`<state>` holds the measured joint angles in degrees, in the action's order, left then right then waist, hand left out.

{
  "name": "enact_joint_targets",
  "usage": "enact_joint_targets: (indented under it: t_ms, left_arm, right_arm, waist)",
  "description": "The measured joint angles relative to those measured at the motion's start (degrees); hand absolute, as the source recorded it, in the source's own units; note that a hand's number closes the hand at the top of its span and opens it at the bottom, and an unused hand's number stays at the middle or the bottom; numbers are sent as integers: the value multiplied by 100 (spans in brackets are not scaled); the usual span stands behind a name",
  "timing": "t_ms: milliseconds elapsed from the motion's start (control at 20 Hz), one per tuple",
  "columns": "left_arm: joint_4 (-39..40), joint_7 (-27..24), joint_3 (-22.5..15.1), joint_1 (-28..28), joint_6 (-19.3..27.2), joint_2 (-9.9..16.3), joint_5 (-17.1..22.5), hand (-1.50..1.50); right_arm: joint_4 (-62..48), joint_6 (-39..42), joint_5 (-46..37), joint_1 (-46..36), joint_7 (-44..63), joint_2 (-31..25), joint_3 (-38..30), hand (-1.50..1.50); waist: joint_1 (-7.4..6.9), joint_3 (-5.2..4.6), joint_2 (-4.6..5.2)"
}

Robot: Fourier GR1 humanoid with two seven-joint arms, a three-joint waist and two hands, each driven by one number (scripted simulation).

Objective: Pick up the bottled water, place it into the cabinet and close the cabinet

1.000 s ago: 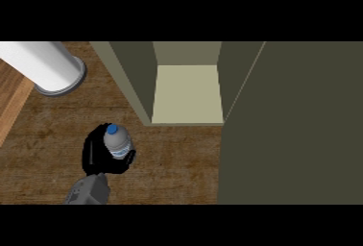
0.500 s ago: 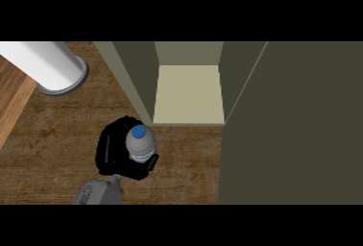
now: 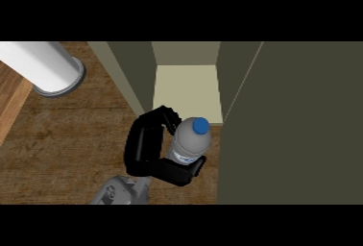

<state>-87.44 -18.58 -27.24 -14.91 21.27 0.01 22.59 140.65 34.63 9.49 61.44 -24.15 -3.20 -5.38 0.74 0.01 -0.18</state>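
1. The bottled water (image 3: 190, 144) stands upright in the grasp of a single black hand (image 3: 145, 149) — its blue cap faces up toward the camera and a pale label shows on its side.
2. That hand is clamped on the bottle: fingers curl round the far side near the neck, and the thumb wraps around the lower body on the near side.
3. Which arm this is cannot be told for certain; its grey forearm (image 3: 120, 190) enters from the lower edge, left of the bottle.
4. The cabinet (image 3: 186, 86) lies just beyond the bottle, its door open and its pale inner floor visible.
5. The cap sits just in front of the cabinet's front edge — not yet inside.
6. A white cylinder (image 3: 42, 67) stands on the wooden worktop (image 3: 64, 134), well to the left of the cabinet.
7. A dark panel (image 3: 297, 125) fills the view right of the cabinet opening.
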Motion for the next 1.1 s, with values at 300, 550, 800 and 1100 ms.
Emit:
enact_joint_targets:
  t_ms: [300,550,800,1100]
  left_arm:
    - [10,546,-401,-1094,1359,0,32,150]
    - [403,664,-468,-1798,2021,0,101,150]
    - [1049,695,-347,-2448,2301,3,180,150]
    - [1904,510,-170,-2857,2262,8,271,150]
  right_arm:
    - [-108,-102,8,-266,183,15,37,-150]
    - [-132,-132,61,-435,299,-80,-191,-150]
    - [-167,-145,104,-599,404,-78,-271,-150]
    - [-193,34,211,-502,263,-136,-534,-150]
  waist:
    - [32,-1,22]
    - [45,-2,27]
    - [63,-3,32]
    - [90,-5,35]
